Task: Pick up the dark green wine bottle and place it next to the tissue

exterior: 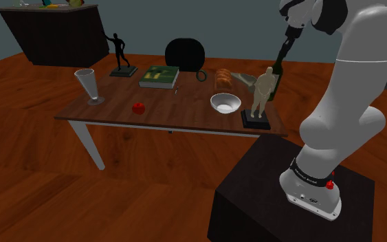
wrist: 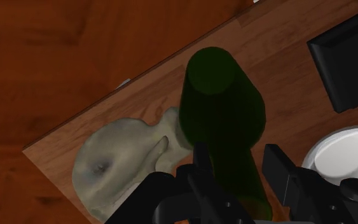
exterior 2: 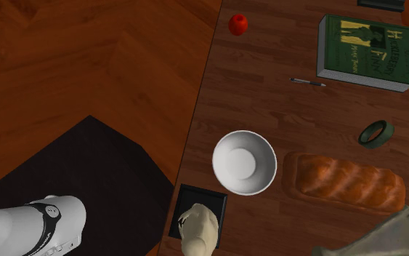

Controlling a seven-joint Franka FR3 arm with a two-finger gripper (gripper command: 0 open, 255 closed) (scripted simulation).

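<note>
- The dark box stand point(exterior: 281, 185) sits nearest, and the white arm point(exterior: 350, 103) rises from it and reaches over the wooden table point(exterior: 178, 113).
- The jaws are open around the neck of the dark green wine bottle point(wrist: 219, 108); the 2 black fingers point(wrist: 284, 175) do not grip it yet.
- In the shoulder view the bottle is at the table's right end, behind a beige figurine point(exterior: 261, 93) that hides its base, so I cannot tell whether it rests on the table.
- A crumpled grey tissue point(wrist: 117, 165) lies just beside the bottle, near the table's edge.
- The figurine stands on a black base point(exterior: 255, 120), with a white bowl point(exterior 2: 244, 161) just beside it.
- Past the bowl lie a bread loaf point(exterior 2: 348, 182), a dark green ring point(exterior 2: 376, 133) and a pen point(exterior 2: 308, 82).
- Beyond them is a green book point(exterior 2: 366, 52). Its cover title starts with a large "H", and the rest is too small to read.
- Farthest are a red apple point(exterior 2: 237, 24), a tall glass point(exterior: 88, 86) and a black figurine point(exterior: 120, 51).
</note>
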